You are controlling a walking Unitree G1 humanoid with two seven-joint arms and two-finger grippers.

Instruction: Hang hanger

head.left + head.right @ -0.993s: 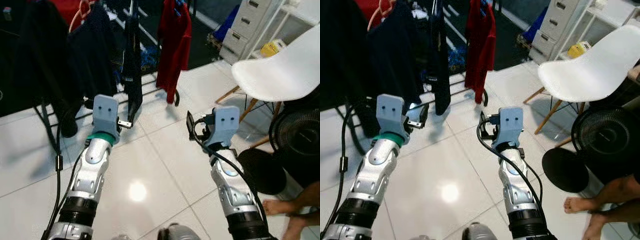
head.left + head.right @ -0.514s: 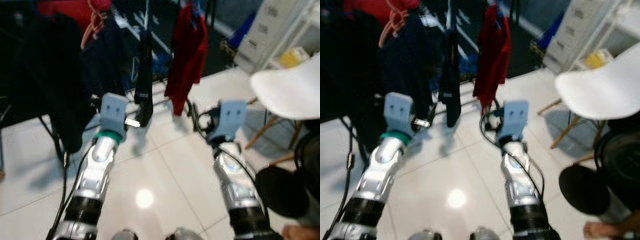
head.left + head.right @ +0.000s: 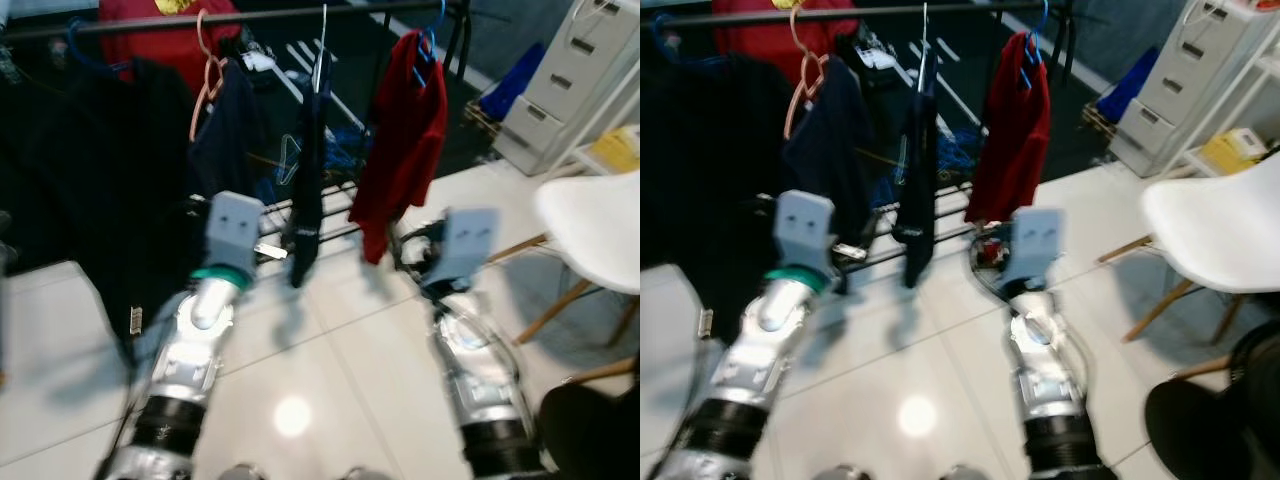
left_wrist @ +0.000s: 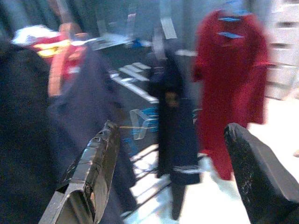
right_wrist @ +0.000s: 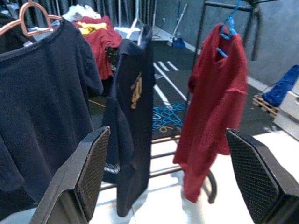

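On the dark horizontal clothes rail [image 3: 250, 12], a pink hanger [image 5: 25, 16] carries a navy T-shirt [image 5: 42, 88], then a dark garment [image 5: 133, 116], then a blue hanger [image 5: 229, 28] with a red shirt [image 5: 215, 102]. Left gripper [image 4: 173, 177] and right gripper [image 5: 168, 177] face the rail, fingers apart, empty.

You are looking at a dark clothes rail [image 3: 250, 14] running across the top of the head views, carrying the garments. From it hang a black garment [image 3: 60, 180] at the robot's far left, a navy T-shirt [image 5: 42, 93] on a pinkish hanger [image 3: 205, 75], a narrow dark garment [image 3: 308, 170] on a pale hanger, and a red garment [image 3: 405, 140] on a blue hanger [image 5: 229, 25]. Below lies the white tiled floor [image 3: 340, 360], on which the rack's lower bar [image 5: 161, 170] and a white chair [image 3: 1220, 235] stand.
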